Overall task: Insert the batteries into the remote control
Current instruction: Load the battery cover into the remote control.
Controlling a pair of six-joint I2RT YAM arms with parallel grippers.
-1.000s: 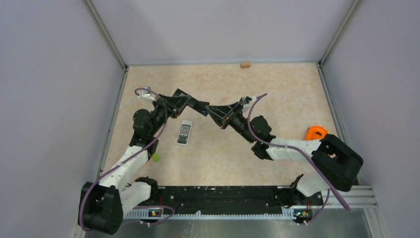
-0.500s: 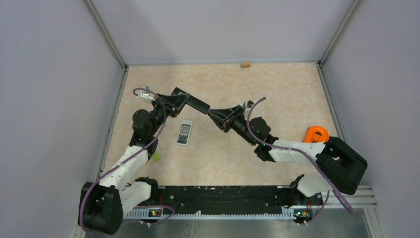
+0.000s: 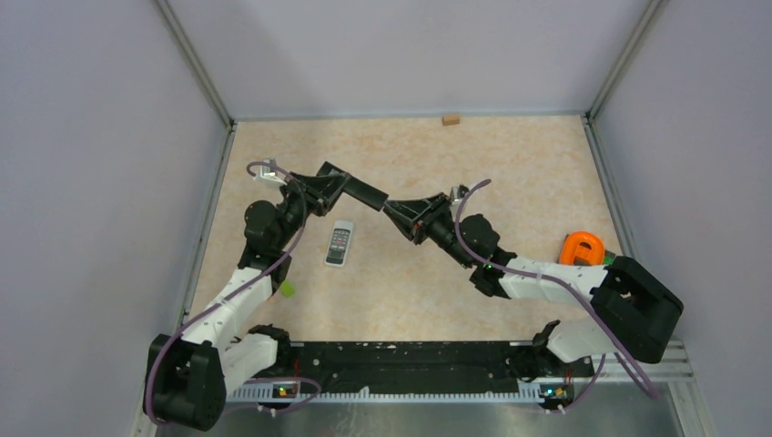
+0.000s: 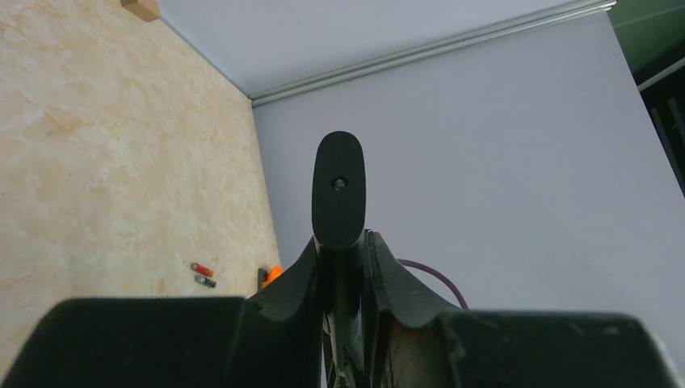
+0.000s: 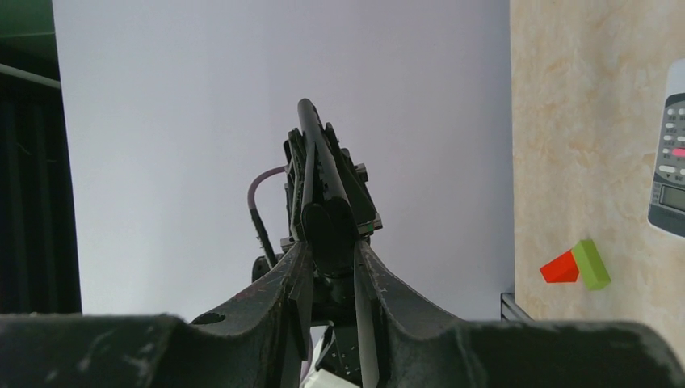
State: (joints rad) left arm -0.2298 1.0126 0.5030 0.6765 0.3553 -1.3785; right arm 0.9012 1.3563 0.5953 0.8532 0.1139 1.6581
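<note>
The grey-white remote control (image 3: 339, 243) lies face up on the table below the two grippers; its edge also shows in the right wrist view (image 5: 669, 170). Above it, my left gripper (image 3: 350, 189) (image 4: 343, 259) is shut on a long flat black bar (image 3: 364, 194) (image 4: 338, 186). My right gripper (image 3: 391, 209) (image 5: 329, 259) meets the bar's (image 5: 327, 230) other end, its jaws a little apart on either side of that end. Two batteries, one red (image 4: 202, 269) and one dark (image 4: 205, 281), lie on the table far off in the left wrist view.
A lime-green block (image 3: 288, 289) (image 5: 592, 263) with a red block (image 5: 565, 268) against it sits near the left arm. An orange object (image 3: 581, 246) (image 4: 273, 275) lies by the right wall. A small wooden block (image 3: 450, 118) rests at the back wall.
The right gripper's jaws have widened and it has moved down slightly. The right arm's elbow shifted right. The left arm has not moved.
</note>
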